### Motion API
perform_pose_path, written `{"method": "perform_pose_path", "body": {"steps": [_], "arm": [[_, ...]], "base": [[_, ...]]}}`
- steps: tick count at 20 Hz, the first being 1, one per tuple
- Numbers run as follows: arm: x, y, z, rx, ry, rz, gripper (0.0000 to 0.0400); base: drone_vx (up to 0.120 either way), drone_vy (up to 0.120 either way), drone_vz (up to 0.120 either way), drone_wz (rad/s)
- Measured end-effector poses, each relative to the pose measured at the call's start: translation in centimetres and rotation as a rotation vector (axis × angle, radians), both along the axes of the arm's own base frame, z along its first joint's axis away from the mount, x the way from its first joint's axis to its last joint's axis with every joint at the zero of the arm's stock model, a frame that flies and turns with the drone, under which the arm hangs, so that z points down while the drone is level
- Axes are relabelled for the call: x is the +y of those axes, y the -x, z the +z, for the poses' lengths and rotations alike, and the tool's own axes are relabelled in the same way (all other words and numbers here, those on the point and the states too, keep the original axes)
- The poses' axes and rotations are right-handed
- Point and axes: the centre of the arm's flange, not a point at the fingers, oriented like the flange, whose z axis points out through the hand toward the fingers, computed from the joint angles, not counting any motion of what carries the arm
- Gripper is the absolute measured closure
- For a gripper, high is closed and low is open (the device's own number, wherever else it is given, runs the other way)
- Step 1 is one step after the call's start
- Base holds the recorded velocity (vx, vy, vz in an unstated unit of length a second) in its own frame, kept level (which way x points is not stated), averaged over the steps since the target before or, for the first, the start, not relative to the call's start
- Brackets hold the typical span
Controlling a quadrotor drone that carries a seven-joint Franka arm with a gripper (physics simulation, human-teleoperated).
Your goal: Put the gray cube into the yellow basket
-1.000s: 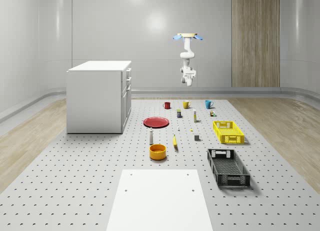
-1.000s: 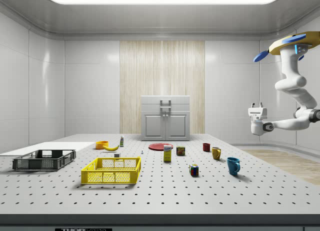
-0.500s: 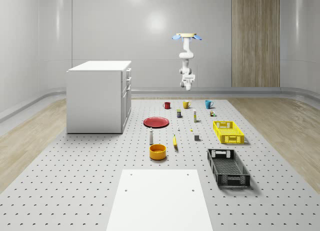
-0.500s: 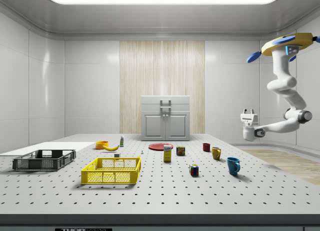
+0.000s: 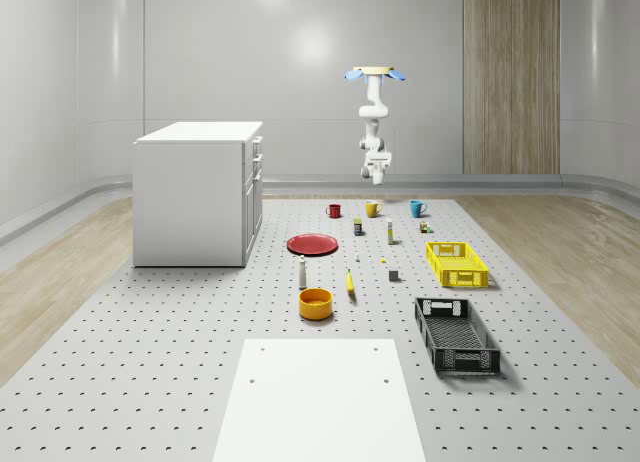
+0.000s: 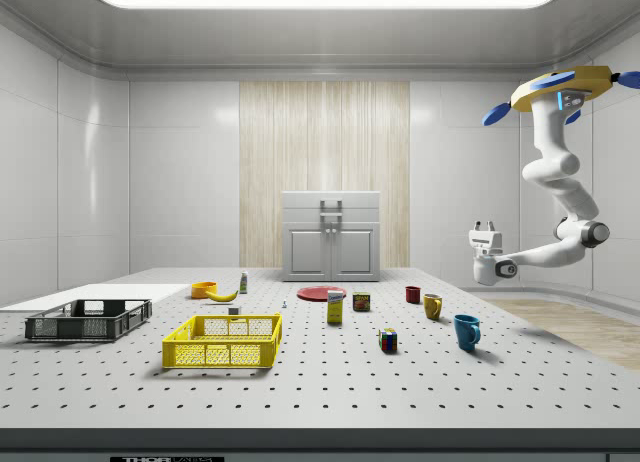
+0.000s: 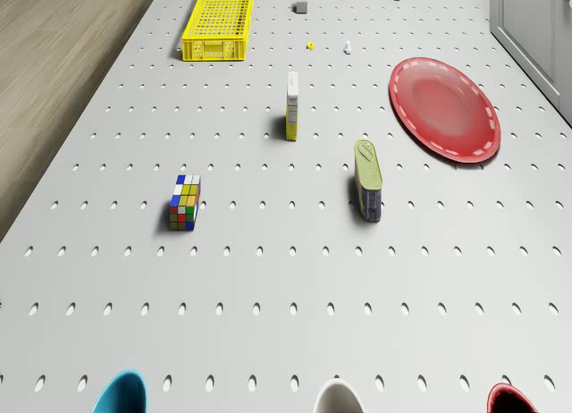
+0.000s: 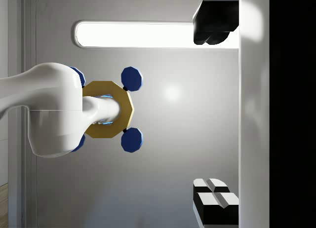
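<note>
The small gray cube (image 5: 394, 275) (image 7: 300, 7) sits on the perforated table, a short way off the yellow basket (image 5: 457, 264) (image 6: 222, 342) (image 7: 217, 24). The drone (image 5: 375, 74) (image 6: 560, 87) hovers high over the table's far edge, above the row of mugs. Its arm hangs down and bends so that the gripper (image 6: 486, 224) (image 5: 376, 162) points upward, far from the cube. In the wrist view the fingers (image 8: 212, 20) stand wide apart and hold nothing, with the drone's body (image 8: 106, 109) seen against the ceiling.
A Rubik's cube (image 7: 184, 202), a can (image 7: 367, 181), a small box (image 7: 291, 106) and a red plate (image 7: 443, 109) lie between the drone and the basket. A black basket (image 5: 456, 334), an orange bowl (image 5: 315, 303) and a white cabinet (image 5: 198, 192) also stand here.
The drone has shifted towards the side view's left, further over the table. The arm came with it, and the upturned gripper has sunk a little.
</note>
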Motion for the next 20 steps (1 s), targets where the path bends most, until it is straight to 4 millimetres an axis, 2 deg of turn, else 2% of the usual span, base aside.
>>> {"method": "perform_pose_path", "body": {"steps": [20], "arm": [[0.06, 0.14, 0.12, -0.015, 0.006, 0.000, 0.0000]], "base": [[0.120, 0.000, 0.000, 0.000]]}}
